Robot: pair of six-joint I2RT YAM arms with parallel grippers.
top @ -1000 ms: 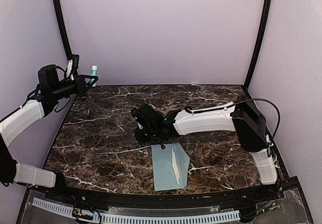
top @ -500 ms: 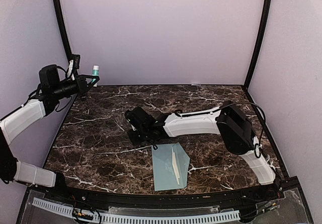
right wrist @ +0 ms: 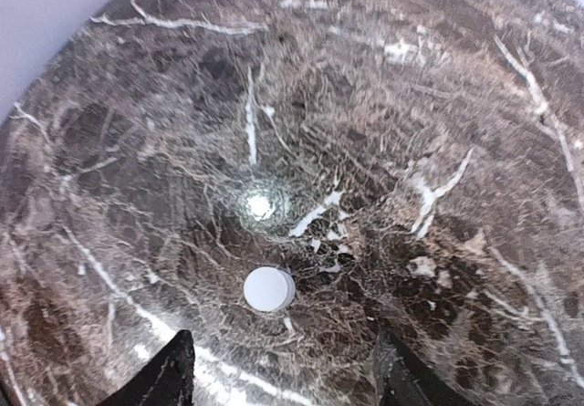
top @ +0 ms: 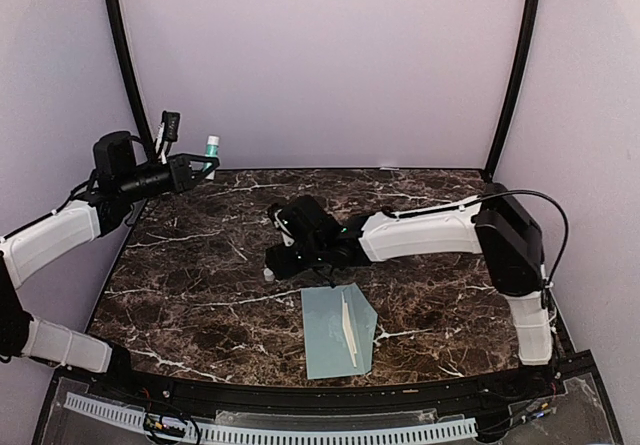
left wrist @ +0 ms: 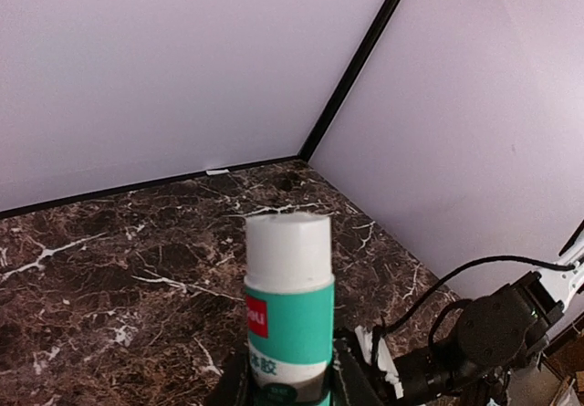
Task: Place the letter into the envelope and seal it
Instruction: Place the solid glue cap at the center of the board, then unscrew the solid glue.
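Observation:
The envelope lies flat near the table's front edge, pale grey-teal, with a thin white strip on it. The letter is hidden. My left gripper is raised at the back left, shut on a white-and-green glue stick that has no cap. In the left wrist view the glue stick stands upright between the fingers of the left gripper. My right gripper hovers open just beyond the envelope's far-left corner. Below it a small white cap stands on the marble, free of the fingertips; the right gripper holds nothing.
The dark marble table has lilac walls behind and at both sides, with black corner posts. The white cap sits left of the envelope. A perforated white rail runs along the near edge.
My right gripper has opened and let the white cap go onto the marble, then drawn back a little. The left arm has carried the glue stick to the right, toward the table.

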